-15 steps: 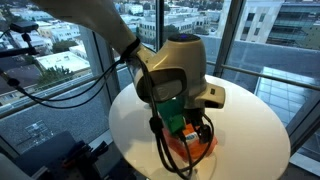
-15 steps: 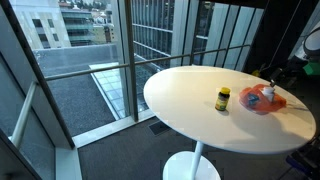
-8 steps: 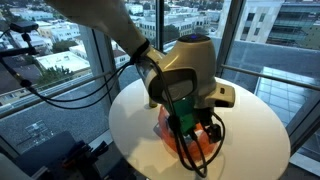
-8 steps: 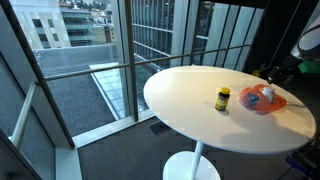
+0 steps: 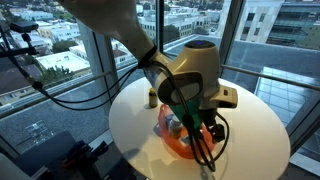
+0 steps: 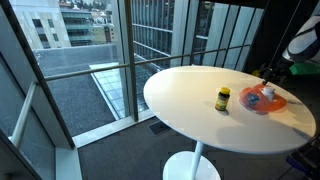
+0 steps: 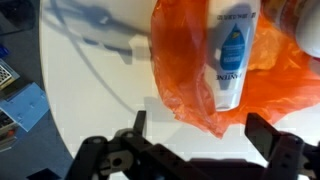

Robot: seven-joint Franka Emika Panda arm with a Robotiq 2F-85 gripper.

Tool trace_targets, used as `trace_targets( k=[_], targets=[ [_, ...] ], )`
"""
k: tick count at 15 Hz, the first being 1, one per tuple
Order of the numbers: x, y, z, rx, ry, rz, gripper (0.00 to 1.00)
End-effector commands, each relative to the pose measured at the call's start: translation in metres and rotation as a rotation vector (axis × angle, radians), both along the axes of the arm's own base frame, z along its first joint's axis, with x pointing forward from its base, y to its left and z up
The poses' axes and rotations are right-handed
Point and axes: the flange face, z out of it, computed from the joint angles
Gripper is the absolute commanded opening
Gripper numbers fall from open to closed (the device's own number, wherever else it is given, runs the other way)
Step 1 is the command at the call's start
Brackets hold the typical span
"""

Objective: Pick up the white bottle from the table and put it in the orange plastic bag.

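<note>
The white bottle [image 7: 231, 55] with a blue label lies on its side in the orange plastic bag [image 7: 180, 70] on the round white table [image 7: 90, 90]. In the wrist view my gripper [image 7: 197, 135] is open and empty, its two fingers apart just past the bag's near edge. The bag also shows in both exterior views [image 6: 266, 100] [image 5: 180, 138], with the bottle as a white spot on it [image 6: 268, 95]. In an exterior view the arm's wrist [image 5: 192, 75] covers part of the bag.
A small dark jar with a yellow label and lid [image 6: 223, 98] stands on the table next to the bag, also visible behind the arm [image 5: 152, 97]. Cables [image 5: 205, 150] hang from the arm. Glass walls and a railing surround the table.
The arm has swung sideways and come down a little, uncovering more of the bag. The bottle and bag stay in place.
</note>
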Motion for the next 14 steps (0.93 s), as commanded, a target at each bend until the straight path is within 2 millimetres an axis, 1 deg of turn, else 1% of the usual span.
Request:
trace_targets(
  k=[1, 3, 4, 6, 7, 10, 11, 13, 14],
  targets=[
    [0.0106, -0.0014, -0.0037, 0.003, -0.015, 0.030, 1.00],
    [0.0129, 0.0003, -0.0064, 0.002, -0.010, 0.040, 1.00],
    [0.0134, 0.0003, -0.0069, -0.001, -0.008, 0.043, 0.80],
    [0.0137, -0.0007, -0.0072, -0.006, -0.007, 0.046, 0.66],
    [0.0138, -0.0012, -0.0073, -0.007, -0.007, 0.046, 0.56],
    [0.0140, -0.0025, -0.0075, -0.009, -0.006, 0.045, 0.32],
    [0.0138, -0.0024, -0.0066, -0.010, -0.008, 0.046, 0.25],
    [0.0135, -0.0018, -0.0056, -0.009, -0.010, 0.046, 0.08],
    [0.0132, -0.0012, -0.0058, -0.009, -0.010, 0.047, 0.04]
  ],
)
